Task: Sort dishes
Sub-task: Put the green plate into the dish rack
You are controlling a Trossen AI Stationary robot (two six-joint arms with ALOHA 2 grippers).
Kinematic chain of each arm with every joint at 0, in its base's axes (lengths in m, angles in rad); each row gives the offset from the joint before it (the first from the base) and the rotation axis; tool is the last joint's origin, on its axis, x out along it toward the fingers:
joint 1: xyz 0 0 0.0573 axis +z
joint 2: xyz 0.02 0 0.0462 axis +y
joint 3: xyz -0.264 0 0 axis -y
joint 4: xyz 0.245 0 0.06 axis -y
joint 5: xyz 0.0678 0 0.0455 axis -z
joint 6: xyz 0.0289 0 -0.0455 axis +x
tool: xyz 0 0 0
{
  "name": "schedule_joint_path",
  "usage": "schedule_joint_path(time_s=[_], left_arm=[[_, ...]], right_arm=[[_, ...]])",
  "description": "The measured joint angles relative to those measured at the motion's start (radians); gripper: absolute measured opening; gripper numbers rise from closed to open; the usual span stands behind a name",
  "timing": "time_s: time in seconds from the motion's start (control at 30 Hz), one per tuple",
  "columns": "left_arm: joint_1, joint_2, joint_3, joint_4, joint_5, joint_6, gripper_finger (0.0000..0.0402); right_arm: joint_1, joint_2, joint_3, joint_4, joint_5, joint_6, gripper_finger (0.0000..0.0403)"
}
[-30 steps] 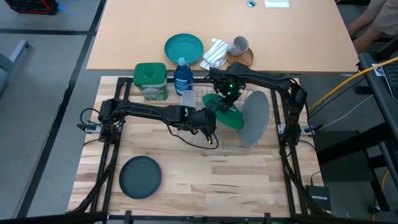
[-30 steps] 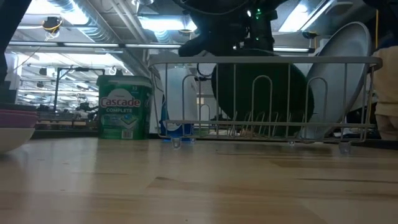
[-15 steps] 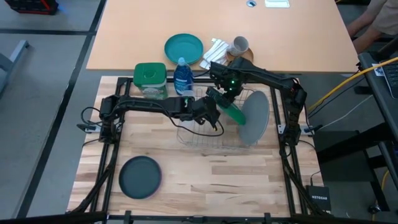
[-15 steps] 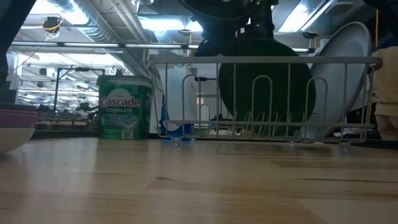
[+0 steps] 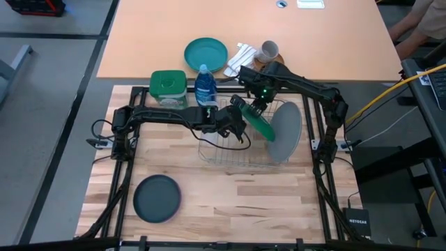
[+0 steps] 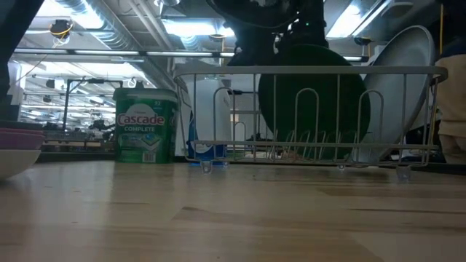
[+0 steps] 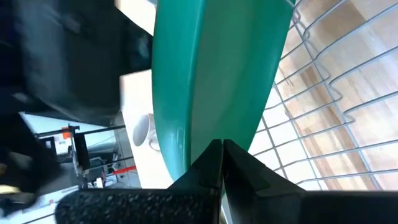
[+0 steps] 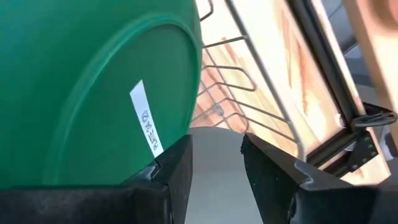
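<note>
the green plate (image 5: 259, 126) stands on edge inside the wire rack (image 5: 237, 152), just beside the large light grey plate (image 5: 286, 130) leaning at the rack's far end. if it is let go between tines it could tip onto that grey plate or slide flat. the left pincer (image 5: 235, 120) is clamped together on the plate's rim. the right pincer (image 5: 256, 106) sits at the upper edge, fingers apart, gripping nothing. a dark grey plate (image 5: 157, 198) waits on the table (image 5: 230, 199).

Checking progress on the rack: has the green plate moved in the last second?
Yes. The green plate tipped up on edge, shifting toward the light grey plate in the dish rack.
</note>
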Motion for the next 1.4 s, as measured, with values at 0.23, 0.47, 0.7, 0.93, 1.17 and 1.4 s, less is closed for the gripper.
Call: schedule_joint_path(time_s=[0.23, 0.47, 0.7, 0.93, 1.17, 1.4], left_arm=[[0.02, 0.0, 0.0, 0.001, 0.051, -0.004, 0.0003], [0.026, 0.0, 0.0, 0.01, 0.053, -0.001, 0.0003], [0.028, 0.0, 0.0, 0.108, 0.057, -0.001, 0.0003], [0.045, 0.0, 0.0, 0.158, 0.125, 0.0, 0.0003], [0.051, 0.0, 0.0, 0.159, 0.174, 0.0, 0.0003], [0.056, 0.0, 0.0, 0.169, 0.175, 0.022, 0.0003]], right_arm=[[0.0, -0.076, 0.0, 0.0, 0.0, 0.001, 0.0147], [0.0, -0.179, 0.0, 0.0, -0.008, 0.019, 0.0147], [0.001, -0.283, 0.0, 0.0, -0.124, 0.026, 0.0147], [0.001, -0.347, 0.0, 0.0, -0.166, 0.098, 0.0147], [0.001, -0.35, -0.028, 0.001, -0.167, 0.195, 0.0147], [0.001, -0.348, -0.159, 0.0, -0.167, 0.199, 0.0147]])
